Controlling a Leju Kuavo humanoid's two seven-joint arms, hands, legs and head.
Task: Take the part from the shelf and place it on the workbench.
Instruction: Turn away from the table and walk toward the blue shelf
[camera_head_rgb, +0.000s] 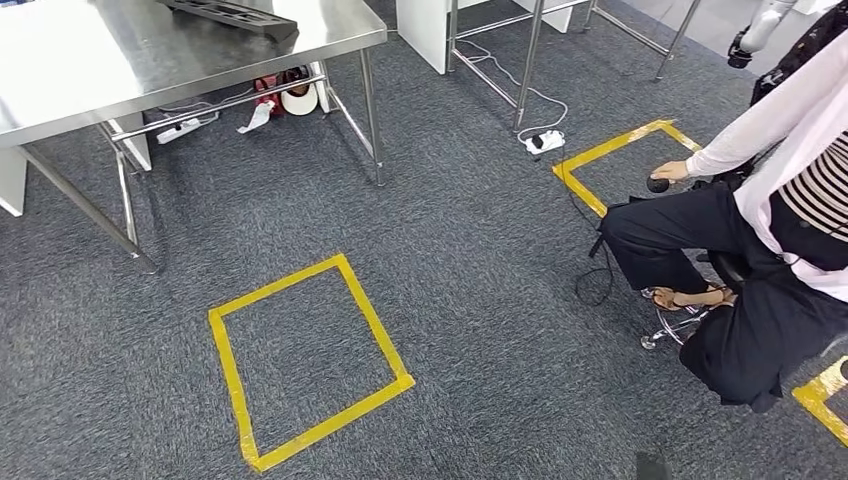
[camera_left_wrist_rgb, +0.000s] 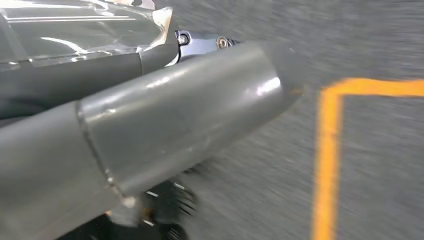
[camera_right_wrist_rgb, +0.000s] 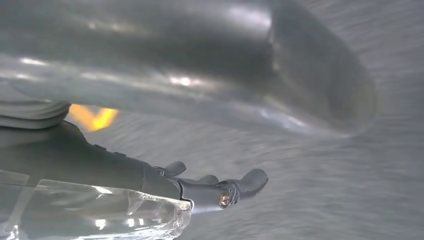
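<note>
A flat black part (camera_head_rgb: 235, 15) lies on the steel table (camera_head_rgb: 120, 70) at the far left of the head view. My left hand (camera_left_wrist_rgb: 175, 115) hangs over grey carpet; its thick grey thumb and dark fingers (camera_left_wrist_rgb: 200, 41) lie straight and hold nothing. My right hand (camera_right_wrist_rgb: 210, 190) also hangs above the carpet. Its dark fingers (camera_right_wrist_rgb: 250, 181) are stretched out with nothing in them, and the thumb is a blur close to the lens. Both wrist views are motion-blurred.
A yellow tape square (camera_head_rgb: 300, 360) marks the carpet ahead, and a second one (camera_head_rgb: 620, 150) lies far right. A person (camera_head_rgb: 760, 220) sits on a chair at the right. A power strip (camera_head_rgb: 545, 140) and cables lie near table legs; red and white things sit under the steel table.
</note>
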